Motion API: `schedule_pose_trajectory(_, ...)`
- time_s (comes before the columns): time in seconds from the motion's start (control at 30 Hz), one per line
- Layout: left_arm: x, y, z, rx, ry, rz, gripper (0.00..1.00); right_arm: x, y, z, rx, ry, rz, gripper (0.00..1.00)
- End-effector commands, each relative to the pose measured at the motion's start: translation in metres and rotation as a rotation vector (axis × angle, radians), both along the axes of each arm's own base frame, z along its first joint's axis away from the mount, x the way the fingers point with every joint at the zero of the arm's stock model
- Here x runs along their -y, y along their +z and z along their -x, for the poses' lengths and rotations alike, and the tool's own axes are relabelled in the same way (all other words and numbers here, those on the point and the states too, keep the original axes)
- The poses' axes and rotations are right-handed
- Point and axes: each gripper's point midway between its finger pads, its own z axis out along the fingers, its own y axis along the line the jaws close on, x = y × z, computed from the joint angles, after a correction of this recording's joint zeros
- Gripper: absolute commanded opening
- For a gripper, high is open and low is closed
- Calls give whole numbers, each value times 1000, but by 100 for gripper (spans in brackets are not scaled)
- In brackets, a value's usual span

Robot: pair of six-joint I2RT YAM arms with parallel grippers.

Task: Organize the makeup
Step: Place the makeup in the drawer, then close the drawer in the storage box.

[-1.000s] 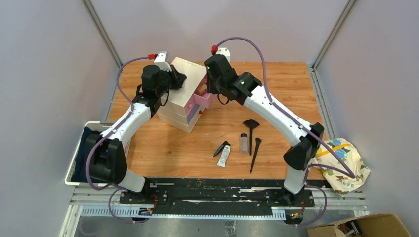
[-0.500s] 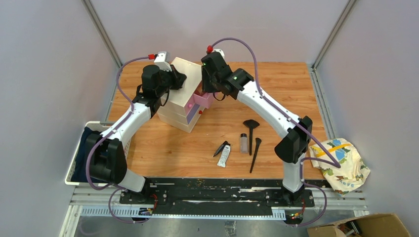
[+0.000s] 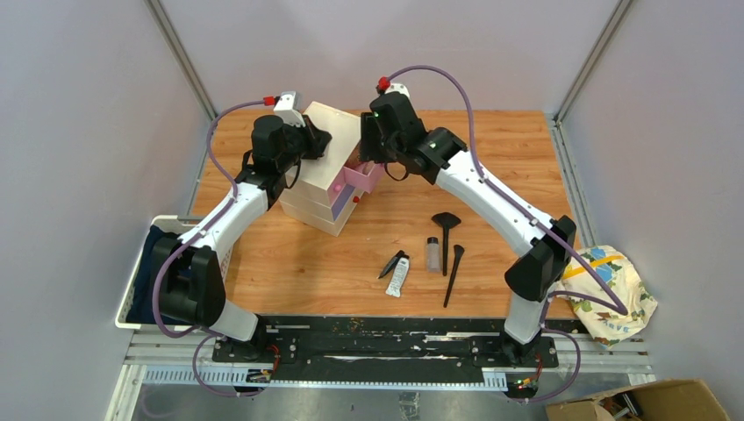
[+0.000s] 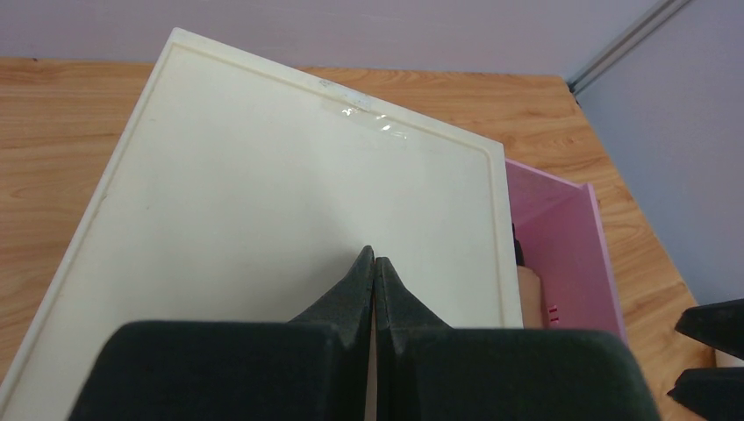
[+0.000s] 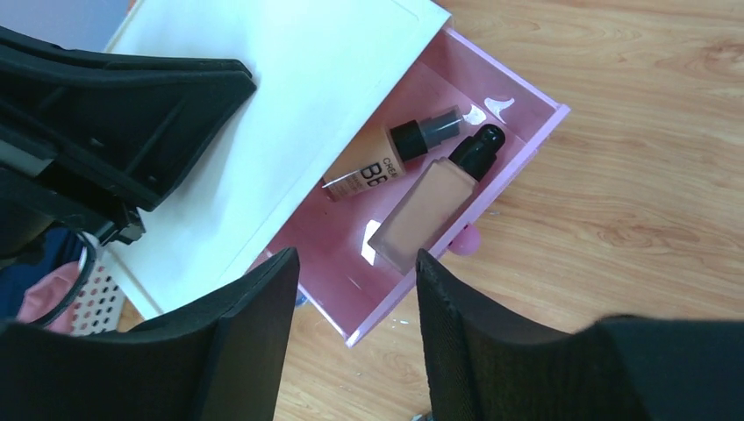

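A cream box [image 3: 329, 123] stands at the back of the table with its pink drawer [image 3: 364, 178] pulled out. Two beige bottles lie in that drawer [image 5: 333, 237]: a round BB bottle [image 5: 373, 167] and a square one [image 5: 421, 215]. My right gripper [image 5: 355, 259] hovers open and empty just above them. My left gripper [image 4: 375, 254] is shut, tips on the box's lid [image 4: 289, 193]. On the table in front lie a white tube [image 3: 399, 276], a clear bottle [image 3: 432, 253] and two black brushes [image 3: 446, 230] [image 3: 453, 274].
A purple drawer [image 3: 338, 197] sits shut below the pink one. A white basket with dark cloth [image 3: 145, 272] hangs off the table's left edge. A patterned bag [image 3: 610, 294] lies at the right, and a cardboard box [image 3: 649, 403] at the bottom right.
My right wrist swung a little left over the drawer, then came back right. The left arm and the items on the table have not moved.
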Motion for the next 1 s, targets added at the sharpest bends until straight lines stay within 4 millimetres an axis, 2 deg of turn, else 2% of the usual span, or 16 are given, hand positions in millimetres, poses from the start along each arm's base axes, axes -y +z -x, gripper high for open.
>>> schedule_pose_trajectory(0.0, -7, -96, 32, -308, -10, -106, 0, 20, 23, 2, 69, -50, -26, 48)
schedule_pose_trajectory(0.17, -7, -95, 32, -305, -9, -107, 0, 50, 18, 4, 104, -148, 21, 8)
schedule_pose_trajectory(0.23, -8, -95, 32, -307, -8, -110, 0, 61, 7, 3, 93, -184, 48, 0)
schedule_pose_trajectory(0.4, -8, -95, 31, -310, -4, -114, 0, 69, -32, -9, 18, -208, 80, 0)
schedule_pose_trajectory(0.6, -11, -95, 31, -311, 7, -127, 0, 52, -63, -29, -40, -173, 74, 0)
schedule_pose_trajectory(0.8, -11, -99, 31, -320, 9, -132, 0, 25, -74, -47, -45, -114, 40, 0)
schedule_pose_trajectory(0.97, -13, -100, 31, -321, 14, -140, 0, -2, -70, -55, 0, -36, -67, 0)
